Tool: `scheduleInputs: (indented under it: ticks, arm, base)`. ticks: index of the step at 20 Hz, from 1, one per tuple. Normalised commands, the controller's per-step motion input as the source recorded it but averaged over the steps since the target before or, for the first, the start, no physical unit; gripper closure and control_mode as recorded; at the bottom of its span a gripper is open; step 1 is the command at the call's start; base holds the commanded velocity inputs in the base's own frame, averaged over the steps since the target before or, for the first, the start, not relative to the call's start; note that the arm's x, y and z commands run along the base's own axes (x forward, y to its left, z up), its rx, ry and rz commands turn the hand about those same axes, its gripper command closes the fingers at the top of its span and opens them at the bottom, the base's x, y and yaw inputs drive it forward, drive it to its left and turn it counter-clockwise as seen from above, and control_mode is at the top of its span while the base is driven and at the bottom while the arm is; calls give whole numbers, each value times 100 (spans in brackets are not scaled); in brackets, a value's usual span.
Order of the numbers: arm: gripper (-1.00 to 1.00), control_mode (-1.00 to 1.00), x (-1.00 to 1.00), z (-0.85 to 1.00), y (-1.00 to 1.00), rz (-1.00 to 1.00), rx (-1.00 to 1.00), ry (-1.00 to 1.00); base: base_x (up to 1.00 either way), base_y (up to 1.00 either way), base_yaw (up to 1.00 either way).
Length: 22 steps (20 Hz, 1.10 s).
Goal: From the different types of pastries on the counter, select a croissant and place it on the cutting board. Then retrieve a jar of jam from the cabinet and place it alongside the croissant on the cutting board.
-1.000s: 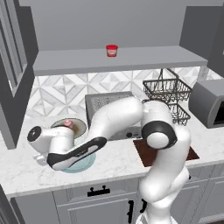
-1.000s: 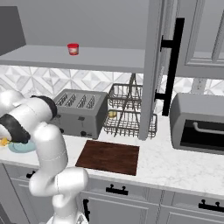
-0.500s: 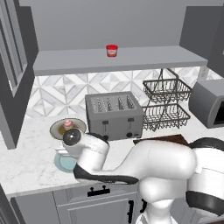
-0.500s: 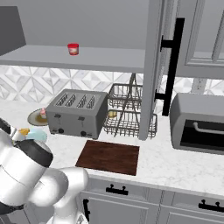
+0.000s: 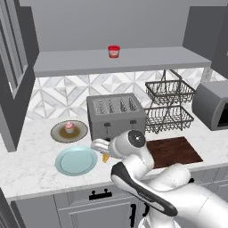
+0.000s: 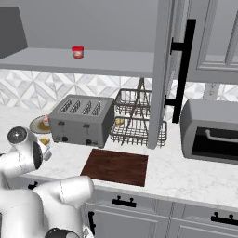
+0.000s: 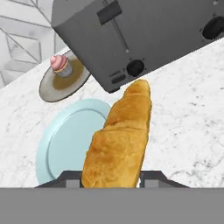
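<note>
Hand view: gripper (image 7: 111, 178) pinches the croissant (image 7: 119, 142) (fingertips mostly hidden), above the counter (image 7: 183, 127).

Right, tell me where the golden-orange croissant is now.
The golden-orange croissant is held in the gripper, in front of the grey metal toaster, beside the round light-blue plate.

The croissant (image 7: 119, 140) hides the tool's (image 7: 111, 177) fingertips.
</note>
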Motion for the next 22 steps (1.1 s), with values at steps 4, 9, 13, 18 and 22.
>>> scheduleInputs:
  ticks: [4, 9, 13, 18, 22]
  arm:
    - [100, -100, 8, 5, -23, -4, 19, 9]
    - [100, -100, 0, 30, -60, -2, 42, 4]
    - [100, -100, 0, 6, -51, -14, 9, 1]
    - [100, -100, 0, -23, -66, -20, -18, -4]
    - [100, -100, -11, -25, -81, -14, -13, -4]
  base:
    - [0, 0, 0]
    - [0, 0, 0]
    - [0, 0, 0]
    - [0, 0, 0]
    - [0, 0, 0]
